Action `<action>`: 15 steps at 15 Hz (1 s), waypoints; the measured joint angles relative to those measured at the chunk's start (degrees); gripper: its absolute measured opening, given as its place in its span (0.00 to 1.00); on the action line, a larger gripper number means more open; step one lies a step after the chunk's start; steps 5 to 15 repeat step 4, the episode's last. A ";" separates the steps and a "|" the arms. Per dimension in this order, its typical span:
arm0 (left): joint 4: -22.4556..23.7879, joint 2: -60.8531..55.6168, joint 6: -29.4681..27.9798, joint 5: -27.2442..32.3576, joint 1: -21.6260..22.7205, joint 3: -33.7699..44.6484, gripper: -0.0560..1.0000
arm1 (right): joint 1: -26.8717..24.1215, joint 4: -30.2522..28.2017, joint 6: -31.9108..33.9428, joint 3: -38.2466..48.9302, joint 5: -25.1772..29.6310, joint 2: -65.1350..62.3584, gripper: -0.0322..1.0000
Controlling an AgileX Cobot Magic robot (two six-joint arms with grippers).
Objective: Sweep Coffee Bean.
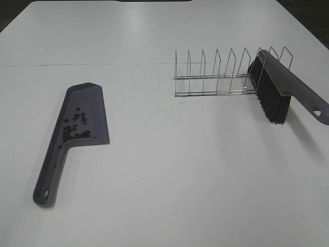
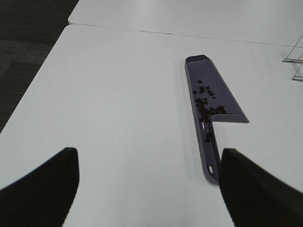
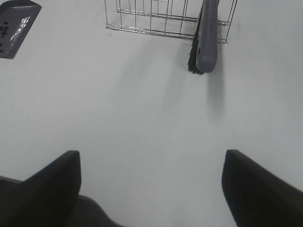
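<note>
The coffee beans [image 1: 76, 126] lie heaped in the pan of the purple dustpan [image 1: 90, 100], which rests flat on the white table [image 1: 180, 170] with its handle toward the near edge. Well apart on the other side, the brush [image 1: 275, 90] leans in the end of the wire rack [image 1: 216, 74], bristles down. The left gripper [image 2: 149, 187] and right gripper [image 3: 151, 187] both hang above the table with jaws spread wide, holding nothing.

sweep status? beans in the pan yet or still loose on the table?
Looks done: the coffee beans sit in the purple dustpan; none visible loose on the table. The brush is parked in the wire rack. In hand: nothing; the left gripper and right gripper are open. No step visibly left.
</note>
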 joint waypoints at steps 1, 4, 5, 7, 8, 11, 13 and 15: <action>0.00 0.00 0.06 0.00 0.00 0.00 0.76 | 0.00 0.00 0.00 0.00 0.00 0.00 0.73; 0.00 0.00 0.06 0.00 0.00 0.00 0.76 | 0.00 0.00 0.00 0.00 0.00 0.00 0.73; 0.00 0.00 0.06 0.00 0.00 0.00 0.76 | 0.00 0.00 0.00 0.00 0.00 0.00 0.73; 0.00 0.00 0.06 0.00 0.00 0.00 0.76 | 0.00 0.00 0.00 0.00 0.00 0.00 0.73; 0.00 0.00 0.06 0.00 0.00 0.00 0.76 | 0.00 0.00 0.00 0.00 0.00 0.00 0.73; 0.00 0.00 0.06 0.00 0.00 0.00 0.76 | 0.00 0.00 0.00 0.00 0.00 0.00 0.73; 0.00 0.00 0.06 0.00 0.00 0.00 0.76 | 0.00 0.00 0.00 0.00 0.00 0.00 0.73; 0.00 0.00 0.06 0.00 0.00 0.00 0.76 | 0.00 0.00 0.00 0.00 0.00 0.00 0.73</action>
